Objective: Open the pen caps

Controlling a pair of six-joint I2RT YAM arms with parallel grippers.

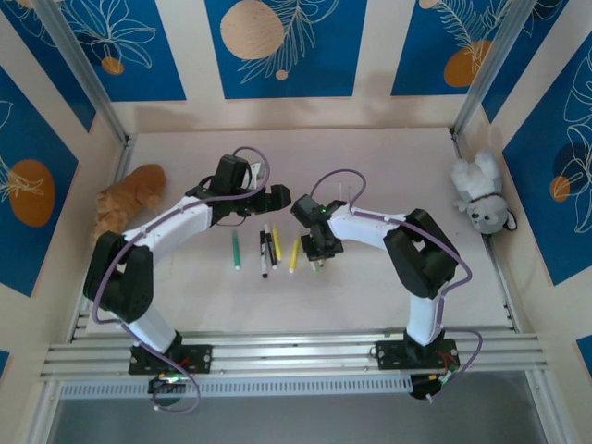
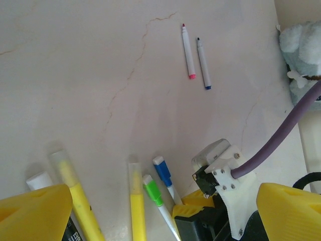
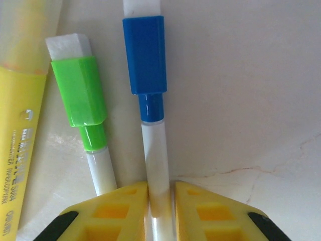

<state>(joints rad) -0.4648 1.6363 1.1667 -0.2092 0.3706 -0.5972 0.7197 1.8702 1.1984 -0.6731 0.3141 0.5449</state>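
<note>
Two caps: blue cap and green cap, both seated, green at 9 o'clock of blue.
Right pincer: part open around the blue-capped pen's white barrel, on the desk.
Left pincer: spread wide over the desk.

Soft, even light comes from overhead; the pale desk looks bright, with only faint, blurred shadows under the arms. Up close, the right end effector has fuzzy yellow fingers, while the blue cap is crisp and lightly glossy.
</note>
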